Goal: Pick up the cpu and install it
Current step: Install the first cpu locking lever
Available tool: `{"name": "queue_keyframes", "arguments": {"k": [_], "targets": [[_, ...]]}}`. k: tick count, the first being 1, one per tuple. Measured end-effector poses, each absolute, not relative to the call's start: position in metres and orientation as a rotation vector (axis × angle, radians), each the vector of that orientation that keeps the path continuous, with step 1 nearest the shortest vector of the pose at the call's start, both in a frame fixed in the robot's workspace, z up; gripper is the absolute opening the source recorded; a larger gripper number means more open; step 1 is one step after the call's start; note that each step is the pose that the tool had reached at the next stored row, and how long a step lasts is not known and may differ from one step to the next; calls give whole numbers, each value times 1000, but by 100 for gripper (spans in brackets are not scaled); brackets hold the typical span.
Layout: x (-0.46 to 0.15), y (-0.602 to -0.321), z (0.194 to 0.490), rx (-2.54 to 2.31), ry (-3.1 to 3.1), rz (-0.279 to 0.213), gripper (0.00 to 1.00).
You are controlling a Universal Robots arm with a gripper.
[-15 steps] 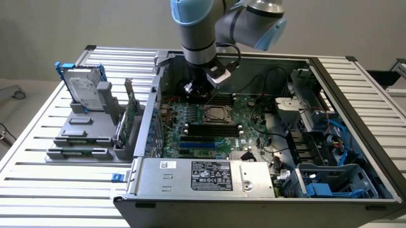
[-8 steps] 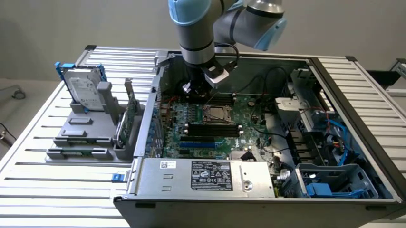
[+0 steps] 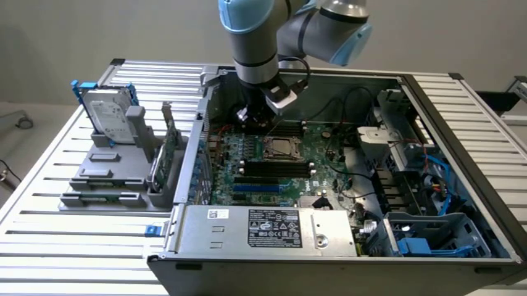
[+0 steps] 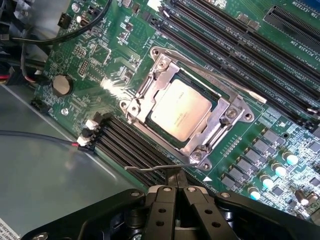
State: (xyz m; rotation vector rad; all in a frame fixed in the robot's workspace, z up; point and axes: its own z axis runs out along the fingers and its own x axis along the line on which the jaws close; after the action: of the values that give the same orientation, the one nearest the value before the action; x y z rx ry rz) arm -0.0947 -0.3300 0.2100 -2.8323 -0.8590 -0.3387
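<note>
My tool (image 4: pixel 176 174), pinched shut and empty, sits at the socket lever (image 4: pixel 150 169); the cpu (image 4: pixel 181 116) lies seated, so latching seems in hand, needing careful pressure.

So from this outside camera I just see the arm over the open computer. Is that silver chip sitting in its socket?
Observer: Yes, the wrist view shows the cpu lying flat inside the metal socket frame.
Operator: Are the jaws holding anything?
Observer: No, they are shut and empty, with a thin wire lever just ahead of them.
Operator: Anything else near the socket?
Observer: A round coin battery, off one corner.
</note>
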Motion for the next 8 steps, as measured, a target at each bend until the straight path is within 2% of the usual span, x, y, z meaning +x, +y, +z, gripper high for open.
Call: {"name": "queue_keyframes", "arguments": {"k": [8], "targets": [[-93,-330,207,-2834,-861,-344,11]]}}
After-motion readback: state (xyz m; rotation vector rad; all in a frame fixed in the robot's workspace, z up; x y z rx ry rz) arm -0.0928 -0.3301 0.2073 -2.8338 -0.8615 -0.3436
